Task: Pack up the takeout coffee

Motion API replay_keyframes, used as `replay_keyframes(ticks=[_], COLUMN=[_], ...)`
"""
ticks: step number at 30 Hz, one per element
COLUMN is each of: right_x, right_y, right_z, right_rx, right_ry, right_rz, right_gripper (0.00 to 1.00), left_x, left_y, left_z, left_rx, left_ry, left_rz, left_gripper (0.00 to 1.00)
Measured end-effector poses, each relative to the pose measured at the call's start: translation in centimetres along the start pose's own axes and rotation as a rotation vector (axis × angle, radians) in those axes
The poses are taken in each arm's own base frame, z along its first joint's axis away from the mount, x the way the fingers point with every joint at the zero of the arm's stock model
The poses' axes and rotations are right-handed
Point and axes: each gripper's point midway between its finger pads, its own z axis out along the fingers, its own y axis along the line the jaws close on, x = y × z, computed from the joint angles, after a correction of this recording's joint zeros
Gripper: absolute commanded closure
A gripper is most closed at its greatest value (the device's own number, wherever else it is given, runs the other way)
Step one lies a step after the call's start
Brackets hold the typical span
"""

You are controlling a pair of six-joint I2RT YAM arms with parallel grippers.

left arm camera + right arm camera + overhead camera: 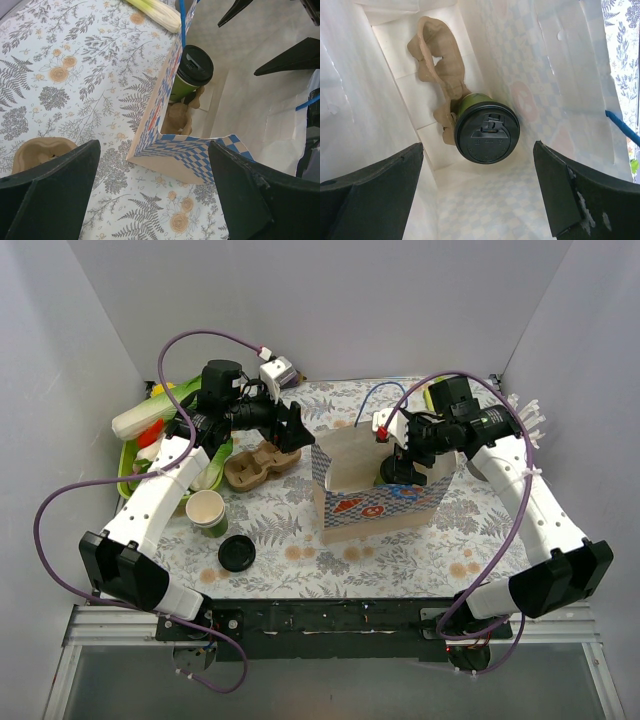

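Observation:
The takeout coffee (pixel 486 134), a green cup with a black lid, stands upright inside the paper bag (pixel 375 502), seated in one end of a brown cardboard carrier (pixel 439 60). It also shows in the left wrist view (pixel 192 70). My right gripper (pixel 480 200) is open and empty inside the bag's mouth, above the cup and not touching it; it also shows in the top view (pixel 403 468). My left gripper (pixel 155 200) is open and empty, hovering over the table just outside the bag's left corner, as the top view shows (pixel 297 430).
A second cardboard carrier (pixel 256 466) lies left of the bag. Stacked lidless green cups (pixel 207 512) and a loose black lid (pixel 237 554) sit at the front left. A green tray (pixel 128 475) with vegetables is at the far left. A leek (pixel 155 12) lies at the far left too.

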Motion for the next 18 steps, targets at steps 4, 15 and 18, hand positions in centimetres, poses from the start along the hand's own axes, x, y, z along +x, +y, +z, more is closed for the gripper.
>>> replay_keyframes(ticks=[4,15,18], right_x=[-0.2,-2.9,-3.2], right_y=[0.1,-1.2,-1.3], right_z=[-0.2,-2.1,-2.1], right_rx=[0.005,0.082,0.085], right_ry=[-0.004,-0.079,-0.092], right_rz=[0.019,0.078,0.09], right_gripper=[0.02,0.02,0.02], left_x=[0.1,1.1,1.2], left_y=[0.1,0.4,0.4], left_z=[0.0,-0.2,-0.2], left_rx=[-0.005,-0.026,-0.03], left_ry=[0.004,0.042,0.047], left_rz=[0.0,-0.008,-0.009], left_gripper=[0.09,0.09,0.09])
